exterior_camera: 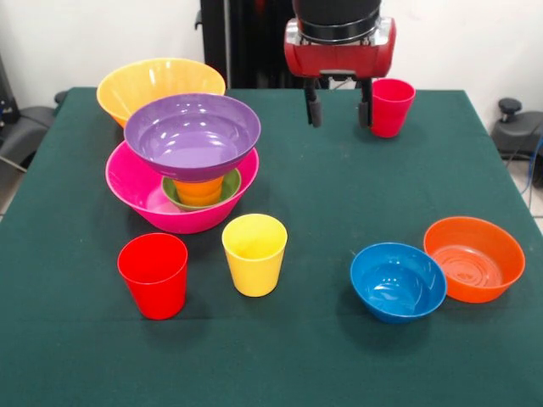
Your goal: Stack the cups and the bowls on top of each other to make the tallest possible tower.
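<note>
Fingers: we see the gripper (339, 108) hanging with its two dark fingers (314, 108) spread apart and nothing between them, above the far part of the desk (339, 339).
Nearest piece: the crimson-pink cup (391, 107) stands upright, mouth up, well below the finger on the picture's right and well behind it; we judge a move well back and a little right would bring the fingers over its rim.
Cup axis: vertical, so we would take it from above across the rim.
Tower: the hot-pink bowl (136, 199) holds the green bowl (229, 186), the orange cup (199, 191) and, on top, the purple bowl (193, 134), well apart from the fingers, on the picture's left.
Loose pieces: orange-yellow bowl (153, 80) behind the tower; red cup (154, 275), yellow cup (254, 253), blue bowl (398, 281) and orange bowl (473, 258) in front.
</note>
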### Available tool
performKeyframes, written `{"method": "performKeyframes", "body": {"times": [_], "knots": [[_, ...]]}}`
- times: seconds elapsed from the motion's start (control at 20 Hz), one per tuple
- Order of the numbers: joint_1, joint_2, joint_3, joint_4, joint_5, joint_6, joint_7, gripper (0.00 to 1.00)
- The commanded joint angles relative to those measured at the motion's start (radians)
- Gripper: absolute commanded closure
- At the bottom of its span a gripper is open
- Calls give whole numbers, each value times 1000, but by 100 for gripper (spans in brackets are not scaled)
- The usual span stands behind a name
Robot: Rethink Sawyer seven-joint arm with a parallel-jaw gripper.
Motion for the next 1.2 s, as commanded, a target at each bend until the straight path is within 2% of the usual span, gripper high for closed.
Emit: {"method": "performKeyframes", "body": {"times": [0.05,0.25,0.75,1.2], "knots": [[-19,87,18,-143,-62,133,-171,0],[-25,145,29,-208,-81,142,-215,0],[-57,190,50,-258,-99,139,-287,0],[-66,224,58,-294,-109,130,-299,0]]}}
